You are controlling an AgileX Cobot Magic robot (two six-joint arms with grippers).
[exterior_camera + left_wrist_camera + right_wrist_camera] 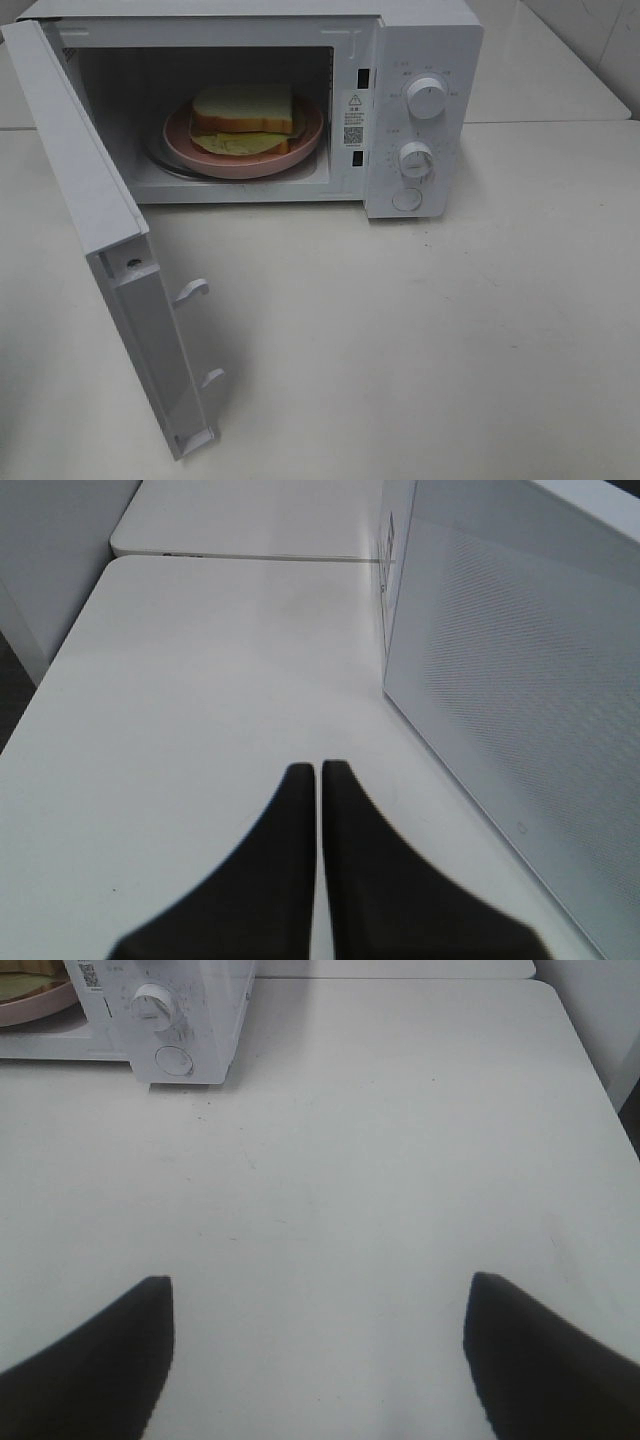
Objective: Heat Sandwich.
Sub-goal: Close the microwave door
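The sandwich (pixel 243 115), white bread with tan crust and pale yellow-green filling, lies on a round pink plate (pixel 190 143) inside the open white microwave (pixel 425 40). The microwave door (pixel 100 220) stands swung wide open toward the front left. Neither gripper shows in the exterior high view. In the left wrist view my left gripper (pixel 317 770) is shut and empty, over the table beside the door's outer face (pixel 520 680). In the right wrist view my right gripper (pixel 320 1290) is open and empty above the bare table, with the microwave's control panel (pixel 165 1020) and the plate's edge (pixel 30 1005) far off.
The microwave has two knobs (pixel 426 97) and a round door button (pixel 406 199) on its right panel. Two door latch hooks (pixel 190 290) stick out from the door's inner edge. A second white table (pixel 540 70) adjoins behind. The table edge (pixel 600 1080) shows in the right wrist view.
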